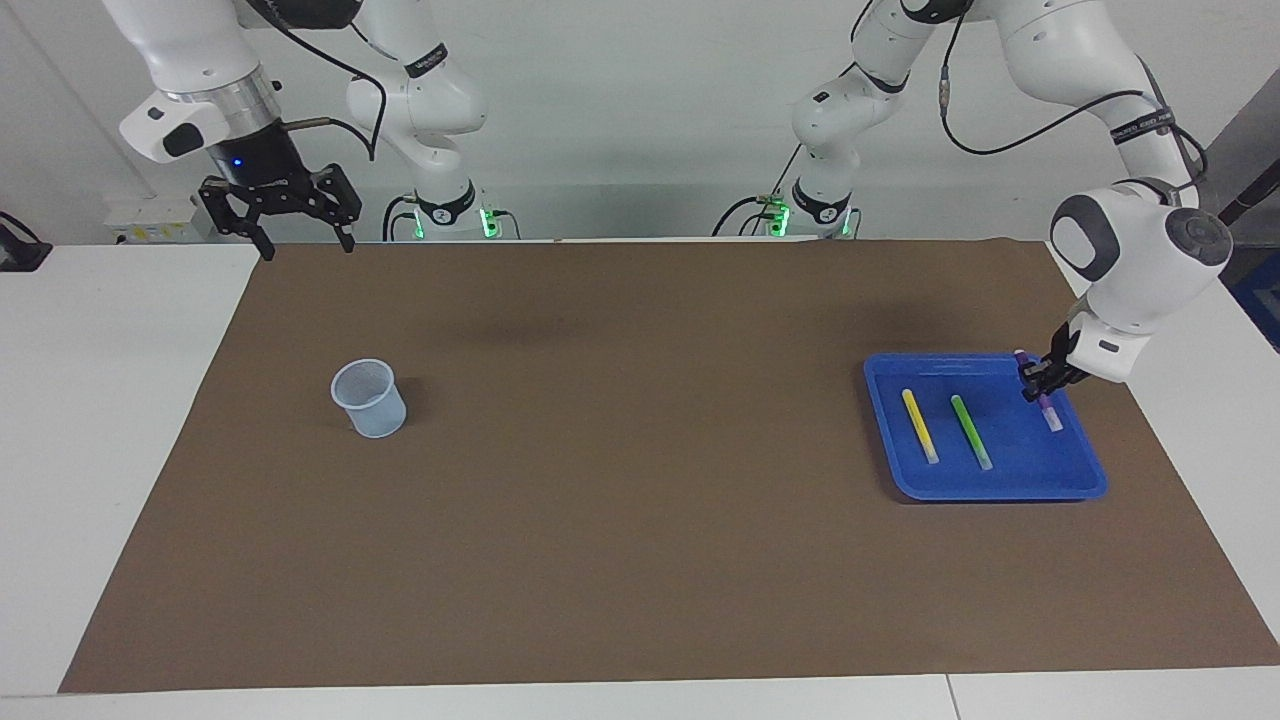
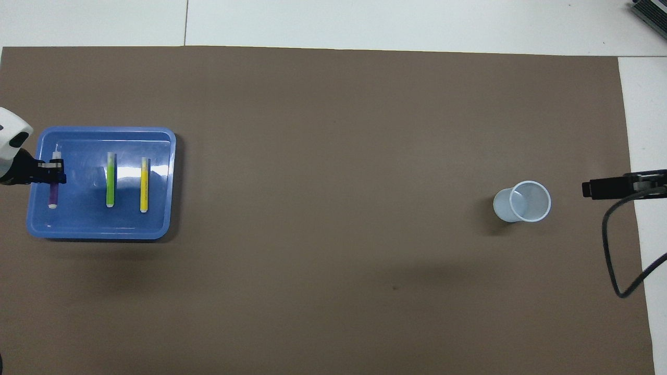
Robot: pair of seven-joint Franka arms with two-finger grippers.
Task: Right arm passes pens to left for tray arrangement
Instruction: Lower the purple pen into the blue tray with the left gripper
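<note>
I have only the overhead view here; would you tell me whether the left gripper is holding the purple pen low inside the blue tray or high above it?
Observer: Above it. The left gripper is still above the tray's rim, shut on the purple pen. The pen slants slightly, and it does not touch the floor.
Operator: Thank you. I see only a tip of the right gripper; what is it doing?
Observer: The right gripper hangs raised over the edge of the brown mat at the right arm's end, fingers open and empty, waiting.
</note>
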